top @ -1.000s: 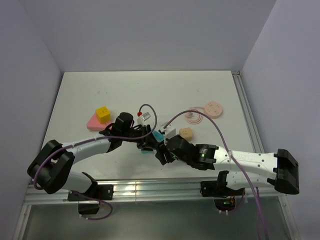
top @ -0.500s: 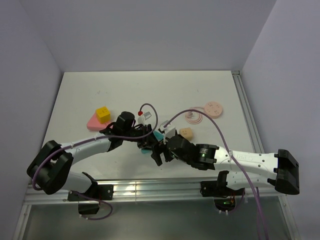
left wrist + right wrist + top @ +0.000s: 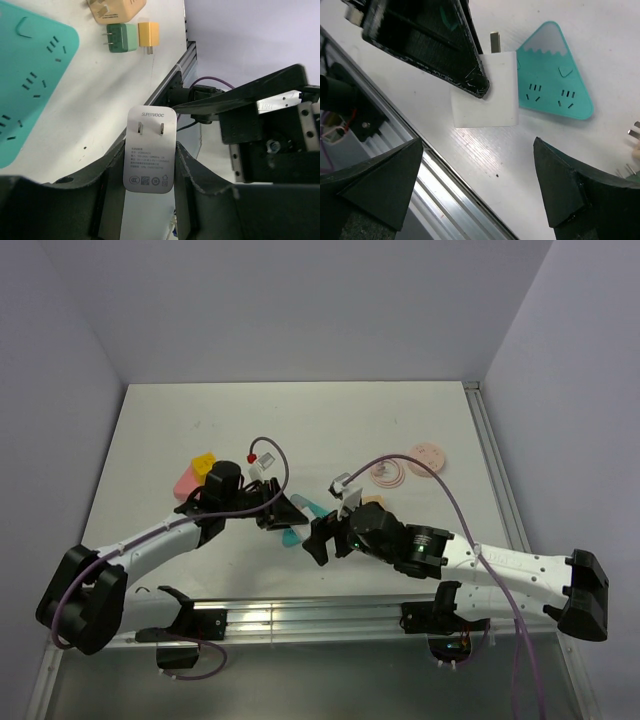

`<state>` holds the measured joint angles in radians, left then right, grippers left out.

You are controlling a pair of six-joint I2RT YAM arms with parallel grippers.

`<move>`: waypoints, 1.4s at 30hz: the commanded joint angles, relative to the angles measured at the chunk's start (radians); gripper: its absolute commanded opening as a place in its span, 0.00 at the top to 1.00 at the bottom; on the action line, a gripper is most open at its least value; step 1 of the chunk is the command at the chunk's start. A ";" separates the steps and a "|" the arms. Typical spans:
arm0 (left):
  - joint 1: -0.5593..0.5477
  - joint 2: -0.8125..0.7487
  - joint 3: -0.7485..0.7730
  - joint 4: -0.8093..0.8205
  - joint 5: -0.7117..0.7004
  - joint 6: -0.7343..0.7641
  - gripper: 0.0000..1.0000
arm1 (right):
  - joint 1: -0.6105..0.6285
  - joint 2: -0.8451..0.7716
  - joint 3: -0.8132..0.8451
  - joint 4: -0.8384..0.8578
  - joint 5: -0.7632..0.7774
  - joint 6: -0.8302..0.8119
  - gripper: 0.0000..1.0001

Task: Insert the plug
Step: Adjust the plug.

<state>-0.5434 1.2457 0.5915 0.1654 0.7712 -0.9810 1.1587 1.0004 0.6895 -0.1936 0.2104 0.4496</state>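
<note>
My white worktop [image 3: 300, 420] carried a teal socket board [image 3: 552, 65] near its front middle. Beyond it a green plug [image 3: 120, 37] and an orange plug [image 3: 148, 34] lay side by side, close to a tan plug [image 3: 117, 7]. A pink wedge [image 3: 186, 481] lay to the left and a pink disc [image 3: 430, 455] to the right.

Top camera above and behind my bases, looking down over the table [image 3: 400, 420], my wrist cameras close in, facing each other, both catching the white plug [image 3: 150, 150] and teal board [image 3: 552, 75].

Left claw [image 3: 150, 162] clamps white plug [image 3: 150, 150]; teal socket board [image 3: 30, 75] upper left.
</note>
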 commanded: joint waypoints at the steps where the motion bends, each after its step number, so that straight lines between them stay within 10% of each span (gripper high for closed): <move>1: 0.023 -0.046 -0.027 0.085 0.033 -0.004 1.00 | -0.040 -0.058 -0.025 0.071 -0.080 0.024 0.02; 42: 0.088 -0.285 -0.252 0.668 0.050 -0.206 1.00 | -0.257 0.063 -0.169 0.727 -0.536 0.394 0.31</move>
<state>-0.4568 0.9733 0.3363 0.7208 0.7933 -1.1503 0.9142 1.0565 0.5446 0.3950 -0.2974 0.8124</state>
